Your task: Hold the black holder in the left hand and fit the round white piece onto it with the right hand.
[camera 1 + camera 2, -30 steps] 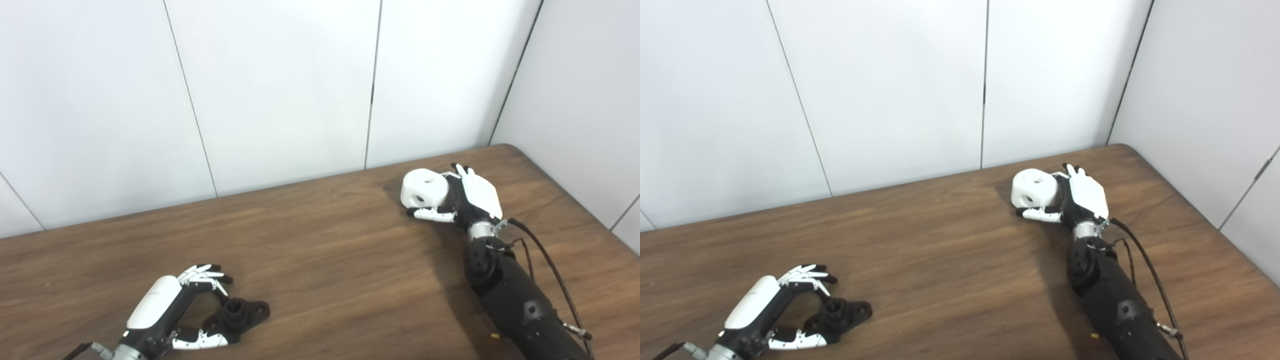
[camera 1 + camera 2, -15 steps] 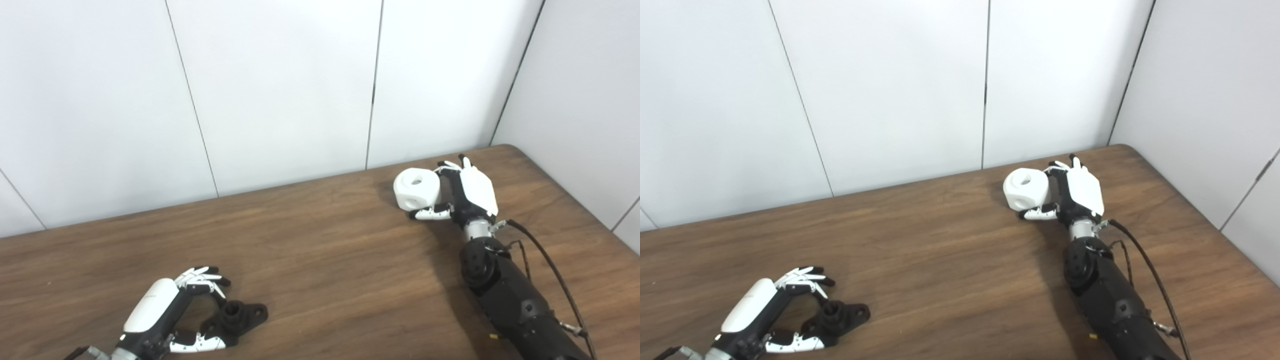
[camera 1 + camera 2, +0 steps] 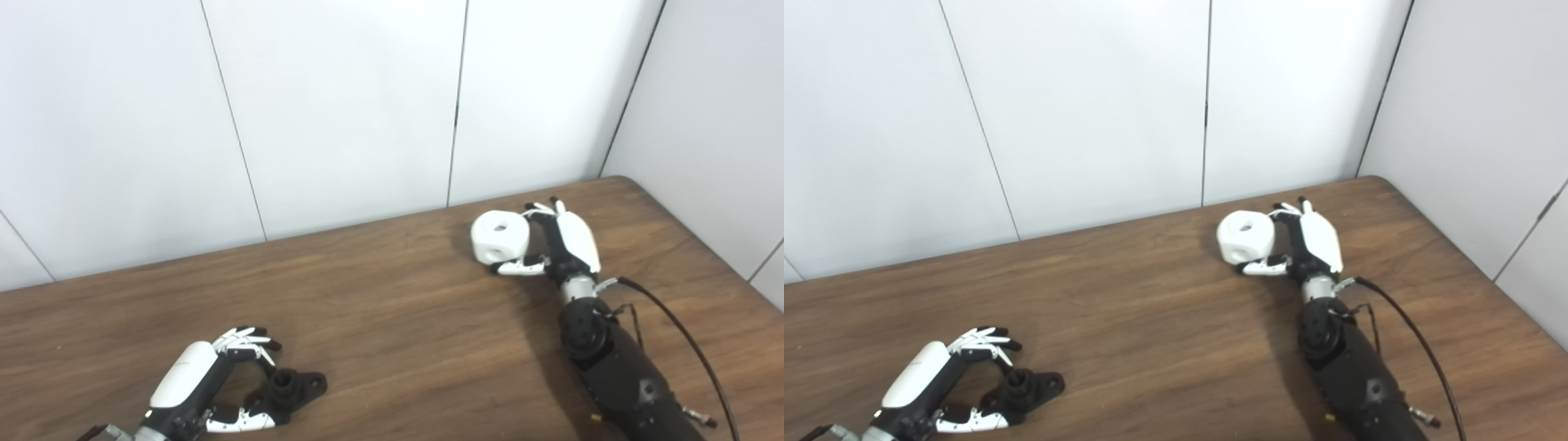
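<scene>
My right hand [image 3: 560, 242] is wrapped around the round white piece [image 3: 499, 237]. My fingers curl over its far side and my thumb sits under its near side, so I have it. It looks lifted a little off the brown table [image 3: 392, 306], far over on the right, but I cannot tell for sure.

My left hand [image 3: 205, 386] is down at the near left edge. Its fingers and thumb are cupped around the black holder [image 3: 294, 387], which lies flat on the table. The thumb touches the holder's near side. The fingers arch over its post, and I cannot tell if they press on it. So the hand is cupping it, not gripping it tight yet, I think.

The two parts are well apart. To do this step well, I should first close my left hand firmly on the holder and lift it, so the post points up. If it wobbles, the white piece will not go on.

Then I bring the white piece across slowly. It has a hole on top and one on its side. I need to turn one hole to face the post, line them up, and push gently and straight. I must not squeeze loose, or the smooth white piece may slip.
</scene>
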Controlling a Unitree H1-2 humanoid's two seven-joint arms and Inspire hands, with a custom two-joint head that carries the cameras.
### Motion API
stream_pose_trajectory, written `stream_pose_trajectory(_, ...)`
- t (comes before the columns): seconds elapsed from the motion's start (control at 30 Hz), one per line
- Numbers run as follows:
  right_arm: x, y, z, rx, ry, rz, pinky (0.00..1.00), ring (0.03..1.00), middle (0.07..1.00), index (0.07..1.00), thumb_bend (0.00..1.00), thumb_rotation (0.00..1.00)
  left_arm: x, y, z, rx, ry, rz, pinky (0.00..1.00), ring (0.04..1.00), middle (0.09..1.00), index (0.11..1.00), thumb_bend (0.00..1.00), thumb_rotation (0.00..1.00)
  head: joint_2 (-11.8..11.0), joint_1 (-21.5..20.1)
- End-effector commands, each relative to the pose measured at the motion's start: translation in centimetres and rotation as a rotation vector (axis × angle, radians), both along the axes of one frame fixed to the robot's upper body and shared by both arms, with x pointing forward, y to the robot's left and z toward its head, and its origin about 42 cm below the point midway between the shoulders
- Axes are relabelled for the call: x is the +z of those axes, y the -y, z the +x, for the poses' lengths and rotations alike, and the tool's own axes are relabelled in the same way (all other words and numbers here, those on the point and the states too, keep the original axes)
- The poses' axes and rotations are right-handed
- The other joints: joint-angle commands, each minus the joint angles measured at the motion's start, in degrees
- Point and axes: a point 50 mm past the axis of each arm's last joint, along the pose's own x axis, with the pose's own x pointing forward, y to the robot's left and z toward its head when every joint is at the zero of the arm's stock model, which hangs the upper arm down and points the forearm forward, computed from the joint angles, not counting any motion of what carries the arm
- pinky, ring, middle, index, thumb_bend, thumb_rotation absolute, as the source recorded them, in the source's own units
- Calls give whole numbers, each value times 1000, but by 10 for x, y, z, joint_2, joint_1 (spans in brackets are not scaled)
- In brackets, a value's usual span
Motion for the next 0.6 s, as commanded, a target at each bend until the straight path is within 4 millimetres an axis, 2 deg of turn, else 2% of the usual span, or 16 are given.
stream_pose_trajectory(0.0,30,-2,9,40,88,41,1000,1000,878,489,513,151,2,-9,3,13,2,39,923,883,751,482,520,43,0,-1)
stream_pose_trajectory(0.27,32,-26,4,146,89,217,1000,1000,878,489,512,151,2,-9,4,13,-3,46,936,884,752,482,520,43,1,6)
stream_pose_trajectory(0.5,36,-52,-3,289,62,277,1000,1000,898,489,511,153,-1,-7,4,7,-14,56,934,893,757,483,520,43,6,25)
stream_pose_trajectory(0.57,39,-67,-6,355,52,275,1000,1000,898,489,511,153,-2,-5,5,3,-12,64,943,893,757,483,520,43,9,34)
